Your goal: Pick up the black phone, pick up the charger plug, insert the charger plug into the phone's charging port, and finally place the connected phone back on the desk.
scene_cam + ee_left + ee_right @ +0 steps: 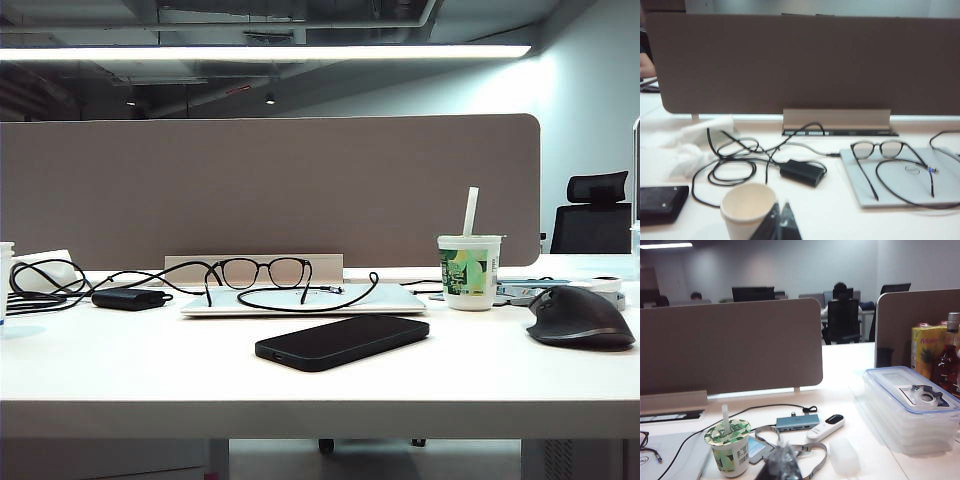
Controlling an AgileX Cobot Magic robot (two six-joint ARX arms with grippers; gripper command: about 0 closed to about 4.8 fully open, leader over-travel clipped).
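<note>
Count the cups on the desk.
2: a green-printed cup with a straw stands right of the closed laptop on the desk; a plain paper cup stands at the left, near the cable tangle. Others may be hidden.

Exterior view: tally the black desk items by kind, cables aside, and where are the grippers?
black phone: 1
mouse: 1
adapter brick: 1
glasses: 1
Total: 4
left gripper shut beside paper cup; right gripper shut beside straw cup

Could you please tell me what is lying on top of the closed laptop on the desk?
On the laptop lie glasses and a looped cable ending in the charger plug. Both grippers are shut, away from it.
</note>
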